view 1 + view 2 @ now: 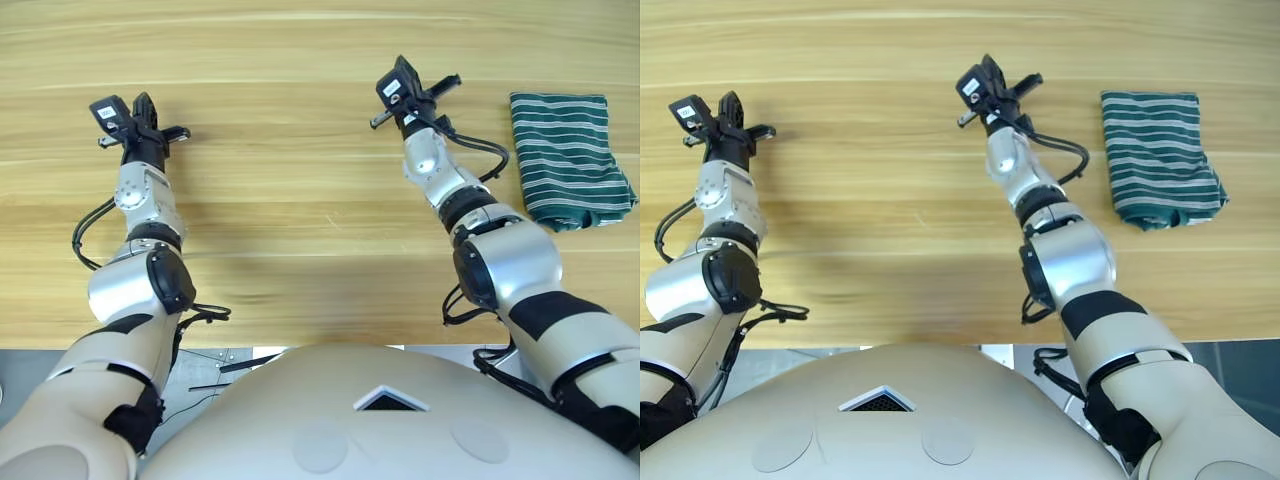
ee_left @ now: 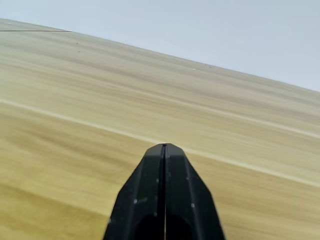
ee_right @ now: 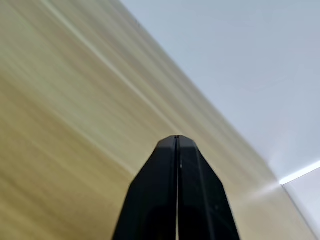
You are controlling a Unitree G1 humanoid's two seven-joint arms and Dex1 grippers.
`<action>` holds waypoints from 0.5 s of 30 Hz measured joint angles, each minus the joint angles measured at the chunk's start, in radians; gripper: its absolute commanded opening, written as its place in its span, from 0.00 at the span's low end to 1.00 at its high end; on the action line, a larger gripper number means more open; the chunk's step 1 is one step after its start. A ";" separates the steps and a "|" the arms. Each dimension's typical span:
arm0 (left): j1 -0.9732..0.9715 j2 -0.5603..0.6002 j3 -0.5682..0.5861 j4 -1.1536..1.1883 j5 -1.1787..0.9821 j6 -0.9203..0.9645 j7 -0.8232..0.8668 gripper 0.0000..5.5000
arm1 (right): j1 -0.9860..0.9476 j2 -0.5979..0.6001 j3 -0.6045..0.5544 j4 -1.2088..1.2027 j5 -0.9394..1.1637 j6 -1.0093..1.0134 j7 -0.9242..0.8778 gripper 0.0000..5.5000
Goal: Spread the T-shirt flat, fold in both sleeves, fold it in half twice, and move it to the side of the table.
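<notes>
Wood-grain counter (image 1: 300, 200), pale and bare from its near edge up to the arms. T-shirt (image 1: 568, 158), green with thin light stripes, lies folded into a compact block on the robot's right side of the counter, a band of bare wood between its near hem and the counter's near edge. By the look of it the folding and the shift aside are done. That near hem bulges and sits skewed, so the bundle looks soft rather than crisp. Right claw (image 1: 408, 78) is level with the T-shirt's far corner, just left of it and not touching; its fingers are pressed together on nothing, seen tip-on from the wrist (image 3: 176, 141). The forearm and its looped black cable run close along the T-shirt's left edge. Main risk: a rightward swing or a low pull-back of that arm could snag the cable or elbow on the stack and drag the folds open. Left claw (image 1: 145, 105), well left of the T-shirt, is likewise closed and empty (image 2: 164, 150). Wide open wood left of the T-shirt and beyond it to the far edge, so any retreat is safest to the left and upward.
</notes>
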 measured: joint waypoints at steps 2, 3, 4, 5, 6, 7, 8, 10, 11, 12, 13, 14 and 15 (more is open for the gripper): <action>-0.002 -0.001 0.002 0.000 0.006 0.018 -0.001 0.00 | 0.001 0.008 -0.094 0.000 0.108 0.025 0.111 0.01; -0.003 -0.001 0.005 0.001 0.006 0.022 -0.002 0.00 | 0.001 0.011 -0.130 0.000 0.152 0.038 0.155 0.01; -0.004 -0.002 0.009 0.001 0.003 0.031 -0.006 0.00 | 0.000 0.015 -0.169 0.000 0.197 0.054 0.199 0.01; -0.006 -0.003 0.018 0.001 -0.004 0.039 -0.010 0.00 | 0.000 0.018 -0.215 0.000 0.251 0.073 0.249 0.01; -0.008 -0.003 0.030 0.001 -0.013 0.051 -0.016 0.00 | 0.000 0.018 -0.280 -0.001 0.320 0.103 0.317 0.01; -0.011 -0.004 0.038 0.001 -0.016 0.063 -0.024 0.00 | -0.001 0.017 -0.326 -0.001 0.375 0.125 0.366 0.01; -0.016 -0.006 0.044 0.001 -0.024 0.070 -0.030 0.00 | -0.002 0.014 -0.365 -0.001 0.415 0.145 0.403 0.01; -0.035 -0.010 0.047 0.002 -0.030 0.084 -0.031 0.00 | -0.005 0.006 -0.412 -0.002 0.454 0.172 0.440 0.01; -0.048 -0.014 0.045 0.002 -0.029 0.090 -0.030 0.00 | -0.007 -0.006 -0.416 -0.002 0.454 0.177 0.439 0.01; -0.055 -0.016 0.044 0.002 -0.027 0.098 -0.029 0.00 | -0.009 -0.017 -0.420 -0.002 0.454 0.179 0.436 0.01; -0.061 -0.018 0.044 0.004 -0.024 0.104 -0.028 0.00 | -0.010 -0.028 -0.422 -0.002 0.453 0.180 0.424 0.01; -0.066 -0.021 0.044 0.004 -0.022 0.106 -0.026 0.00 | -0.010 -0.034 -0.422 -0.002 0.451 0.180 0.413 0.01; -0.072 -0.022 0.046 0.005 -0.022 0.116 -0.023 0.00 | -0.010 -0.038 -0.422 -0.002 0.451 0.181 0.407 0.01</action>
